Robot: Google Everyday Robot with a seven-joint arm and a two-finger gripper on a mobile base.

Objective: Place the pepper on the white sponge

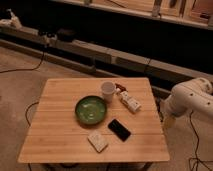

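Note:
The pepper (pixel 120 86), small and dark red, lies on the wooden table (pixel 60 145) just right of the white cup (pixel 107 90). Near the front edge sits the cream-white sponge (pixel 98 141), left of and a little in front of the black phone (pixel 119 129). The white arm (pixel 192 97) comes in from the right. Its gripper (pixel 166 122) hangs open and empty beside the table's right edge, well away from both pepper and sponge.
A green bowl (pixel 91 109) sits mid-table, left of the phone. A longer white block with dark marks (pixel 130 101) lies right of the cup. Cables run over the floor, and a low ledge crosses behind the table.

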